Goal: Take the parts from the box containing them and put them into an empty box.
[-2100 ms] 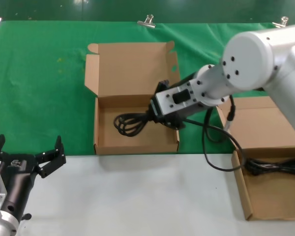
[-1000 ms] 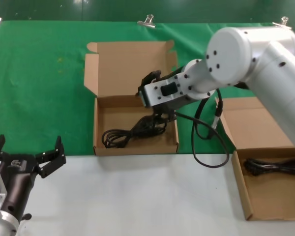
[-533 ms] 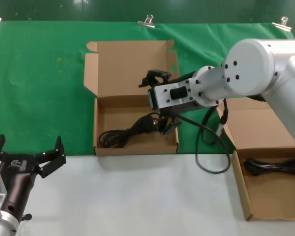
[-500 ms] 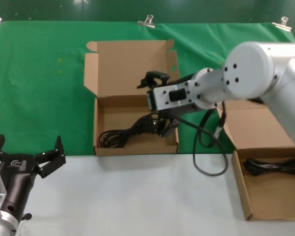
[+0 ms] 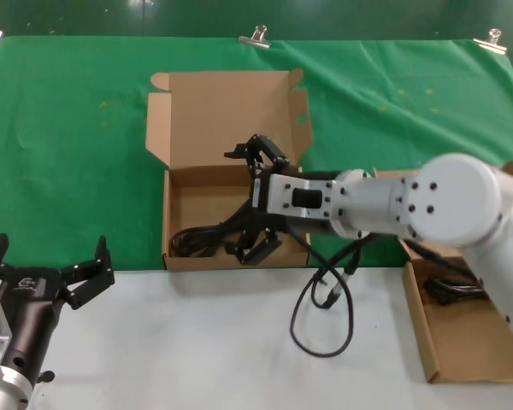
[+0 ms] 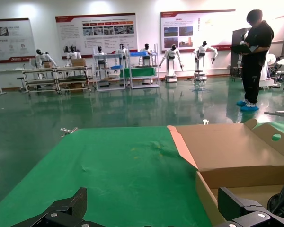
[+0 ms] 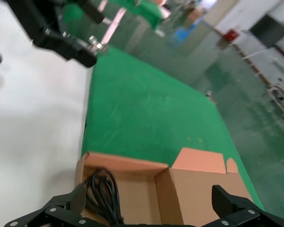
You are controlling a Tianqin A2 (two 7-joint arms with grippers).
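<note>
A black power cord (image 5: 197, 241) lies in the middle cardboard box (image 5: 166, 218), whose lid side flap has a small slot. My right gripper (image 5: 251, 202) is open over that box's right half, fingers spread wide, with the cord below and beside it. In the right wrist view the cord (image 7: 102, 190) lies inside the box (image 7: 146, 189), near one finger of the open right gripper (image 7: 151, 218). More black cords (image 5: 449, 290) lie in the right box (image 5: 470, 346), partly hidden by my right arm. My left gripper (image 5: 47, 272) is open and idle at the front left.
A loose black cable (image 5: 323, 309) trails from my right arm onto the white table. Green cloth (image 5: 68, 154) covers the back. In the left wrist view the open left gripper (image 6: 154, 220) faces the green cloth, with the middle box (image 6: 236, 156) off to the right. The left gripper shows far off in the right wrist view (image 7: 66, 40).
The right gripper brought the cord into the middle box, let it go and opened. The right arm has swung lower toward the front, and the cord now lies flat in the box.
</note>
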